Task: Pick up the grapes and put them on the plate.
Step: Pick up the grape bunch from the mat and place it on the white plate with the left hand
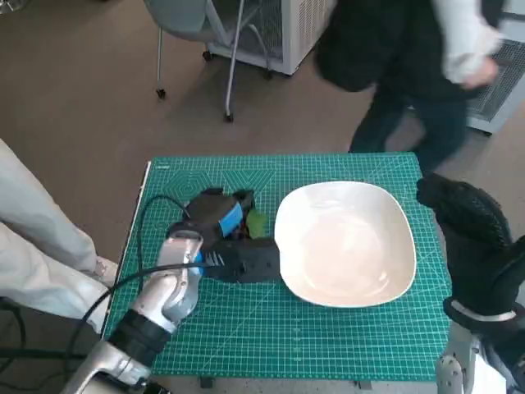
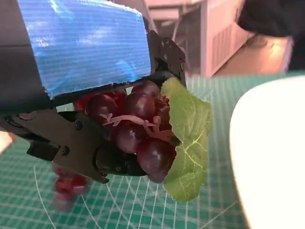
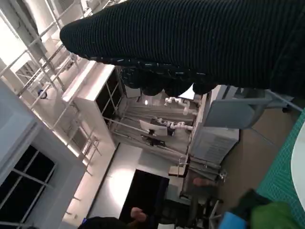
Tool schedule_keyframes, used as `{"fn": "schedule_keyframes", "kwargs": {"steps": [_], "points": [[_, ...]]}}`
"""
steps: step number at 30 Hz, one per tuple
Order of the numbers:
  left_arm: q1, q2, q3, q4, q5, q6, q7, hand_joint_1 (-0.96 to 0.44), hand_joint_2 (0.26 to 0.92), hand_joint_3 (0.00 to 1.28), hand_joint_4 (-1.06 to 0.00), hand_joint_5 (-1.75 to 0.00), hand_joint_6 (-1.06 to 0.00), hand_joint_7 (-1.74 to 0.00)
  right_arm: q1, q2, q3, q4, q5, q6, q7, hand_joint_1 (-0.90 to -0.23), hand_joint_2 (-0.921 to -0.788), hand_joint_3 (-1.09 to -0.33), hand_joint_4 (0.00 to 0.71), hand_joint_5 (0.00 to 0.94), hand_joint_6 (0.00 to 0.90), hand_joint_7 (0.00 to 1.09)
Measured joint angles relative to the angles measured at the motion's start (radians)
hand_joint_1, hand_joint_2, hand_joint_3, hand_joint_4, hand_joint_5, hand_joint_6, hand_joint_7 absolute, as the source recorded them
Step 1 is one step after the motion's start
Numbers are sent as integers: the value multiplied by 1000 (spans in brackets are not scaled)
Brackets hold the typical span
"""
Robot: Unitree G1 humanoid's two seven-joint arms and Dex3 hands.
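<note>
Bare mat (image 1: pixel 246 328) flanks the plate (image 1: pixel 344 242); nothing stands above it.

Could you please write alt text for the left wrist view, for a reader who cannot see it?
The blue-taped left hand grips a bunch of dark red grapes with a green leaf, lifted above the green cutting mat. The white plate lies close beside them, with nothing visible on it.

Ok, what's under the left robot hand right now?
The grapes with their green leaf, gripped by the left robot hand beside the plate. The hand holds them clear of the mat.
</note>
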Motion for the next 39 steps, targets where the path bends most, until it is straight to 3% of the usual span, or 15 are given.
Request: {"fn": "schedule_keyframes", "kwargs": {"steps": [5,10,16,23,30,35,39], "points": [[32,35,30,-183,26,31,-29,4,911,98,-625,-1396,-704,-923,-4,0,0,1,1,0,3,-430,-921,-574,691,1,349,679],[69,63,77,-351,41,35,-32,4,914,99,-621,-1291,-655,-1098,-8,1,0,4,1,0,4,-431,-921,-574,691,1,349,678],[90,70,121,-467,62,34,-30,3,886,83,-740,-1239,-714,-948,-8,2,1,5,0,-1,4,-430,-921,-575,691,1,349,677],[98,65,134,-500,66,28,-29,5,895,59,-744,-1248,-736,-903,-8,2,2,5,-1,-1,4,-430,-921,-576,691,1,348,678],[98,41,132,-498,48,-3,-36,3,906,84,-661,-1202,-669,-1135,-8,2,1,4,-1,-1,3,-429,-921,-578,690,1,345,682],[86,5,108,-497,52,-16,-53,4,889,111,-672,-1305,-704,-972,-4,2,0,-2,0,-1,3,-429,-921,-578,690,1,344,684],[46,-29,74,-468,62,-35,-59,4,882,117,-699,-1297,-699,-957,2,2,-2,-11,0,-1,3,-429,-921,-577,690,1,343,685]]}}
